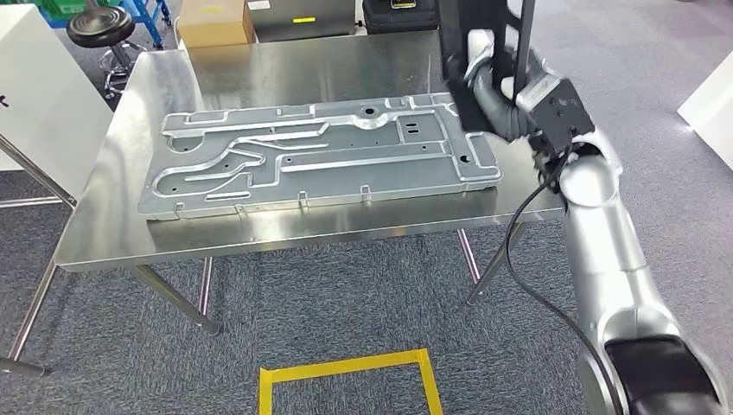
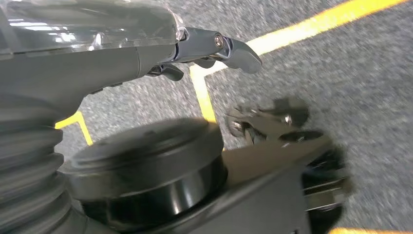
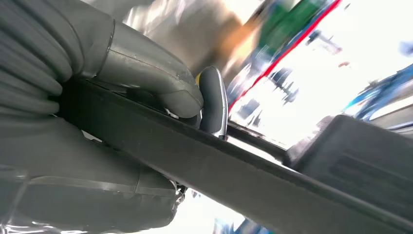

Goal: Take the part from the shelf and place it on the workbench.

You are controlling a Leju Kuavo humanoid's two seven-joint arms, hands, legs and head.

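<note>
Above the steel workbench (image 1: 259,238), the right hand (image 1: 484,82) grips a black part (image 1: 462,52), thumb and fingers (image 3: 214,100) wrapped around its flat bar. Beneath lies a grey stamped panel (image 1: 320,156). The left hand's (image 2: 146,53) fingers are slightly curled, holding nothing

legible text: none. grey case (image 1: 215,23) and dark case (image 1: 302,19) each carry a yellow label, both too small to read.
</note>
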